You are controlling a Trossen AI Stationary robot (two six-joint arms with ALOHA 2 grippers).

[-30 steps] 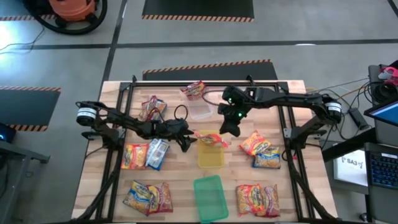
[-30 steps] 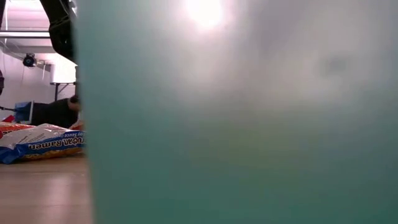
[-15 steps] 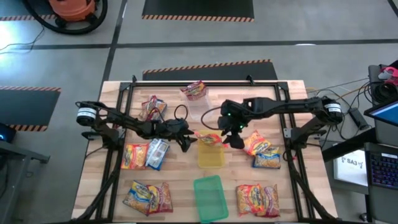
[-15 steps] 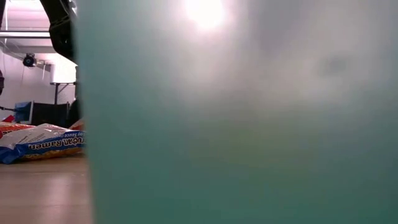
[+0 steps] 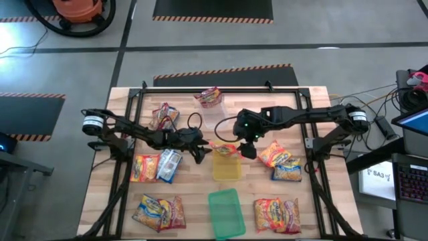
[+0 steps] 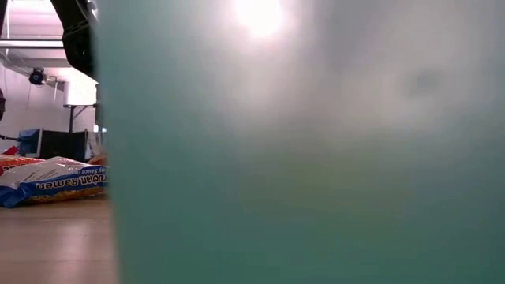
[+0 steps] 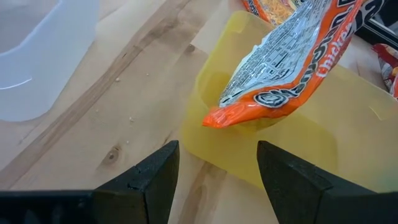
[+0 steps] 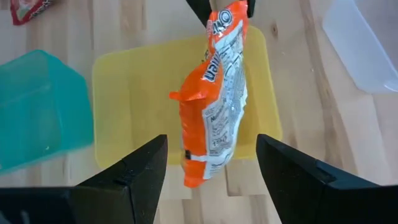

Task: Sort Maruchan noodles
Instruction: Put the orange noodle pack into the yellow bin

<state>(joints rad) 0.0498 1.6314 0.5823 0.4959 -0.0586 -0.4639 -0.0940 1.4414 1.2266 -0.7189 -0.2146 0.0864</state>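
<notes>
An orange Maruchan noodle packet (image 5: pixel 225 148) lies across the far end of the yellow tray (image 5: pixel 227 171). Its one end (image 7: pixel 214 118) sticks out over the tray's left rim. My left gripper (image 5: pixel 200 155) stands open just left of that end, pointing at it, apart from it. My right gripper (image 5: pixel 246 150) hovers open over the tray's right side, its fingers (image 8: pixel 146 168) on either side of the packet (image 8: pixel 214 106) without touching. More packets lie about the table.
A green tray (image 5: pixel 226 211) stands near the front edge and fills most of the low view (image 6: pixel 316 158). A clear tray (image 5: pixel 215 119) sits behind the yellow one. Packets lie at left (image 5: pixel 157 166), front left (image 5: pixel 159 213), right (image 5: pixel 281 162), front right (image 5: pixel 275 214) and far (image 5: pixel 208 96).
My right gripper has turned and come down a little, and still stands over the yellow tray's right side. The orange packet stays lying across the yellow tray.
</notes>
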